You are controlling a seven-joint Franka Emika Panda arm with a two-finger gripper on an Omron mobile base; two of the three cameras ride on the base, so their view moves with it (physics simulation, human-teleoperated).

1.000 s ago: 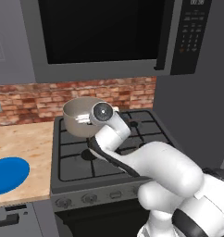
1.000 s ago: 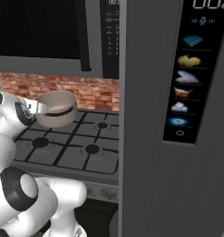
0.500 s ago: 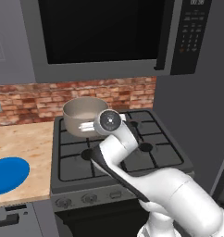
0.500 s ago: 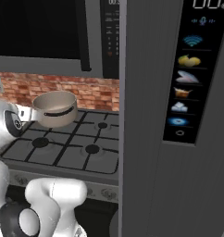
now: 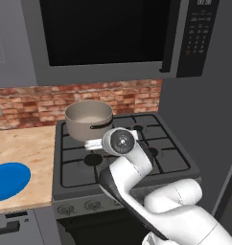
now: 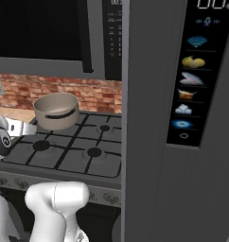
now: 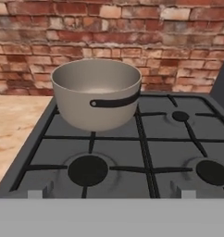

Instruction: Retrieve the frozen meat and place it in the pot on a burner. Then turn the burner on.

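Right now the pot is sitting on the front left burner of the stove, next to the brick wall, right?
Not quite. The pot is on the back left burner, not the front one. The hand view shows the front left burner bare, nearer the camera than the pot. It is indeed by the brick wall.

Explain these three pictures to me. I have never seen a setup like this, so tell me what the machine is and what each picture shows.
This is a computer-rendered kitchen. The white machine is a robot arm on a driving base. Two pictures come from cameras on that base, behind the arm to its left and right. The third comes from a camera on the arm's hand, looking forward.

A beige-grey pot with a dark handle sits on the back left burner of a black stove. Beside the stove, a blue plate lies on the wooden counter. A microwave hangs above. The gripper holds nothing.
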